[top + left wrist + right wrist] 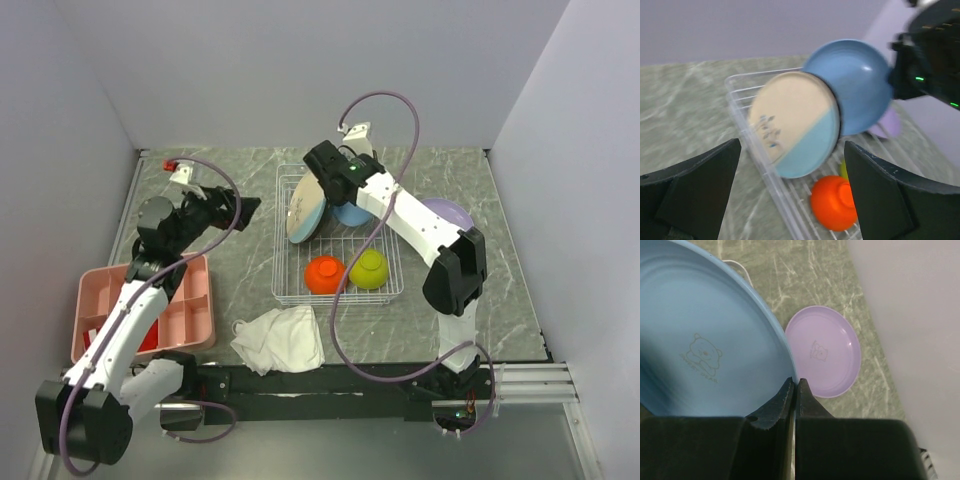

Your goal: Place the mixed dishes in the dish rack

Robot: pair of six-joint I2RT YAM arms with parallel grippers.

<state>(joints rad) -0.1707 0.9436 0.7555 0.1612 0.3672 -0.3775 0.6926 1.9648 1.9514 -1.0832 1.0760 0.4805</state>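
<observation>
The dish rack stands mid-table. Inside it, a cream-and-blue plate leans on edge at the left, and an orange bowl and a lime-green bowl lie upside down at the front. My right gripper is shut on the rim of the light-blue plate, which it holds on edge over the rack's back, just right of the cream plate. A lavender plate lies flat on the table right of the rack. My left gripper hangs open and holds nothing, left of the rack and facing it.
A pink divided tray sits at the front left under my left arm. A crumpled white cloth lies in front of the rack. Grey walls close the table at the back and both sides. My right arm reaches over the rack's right side.
</observation>
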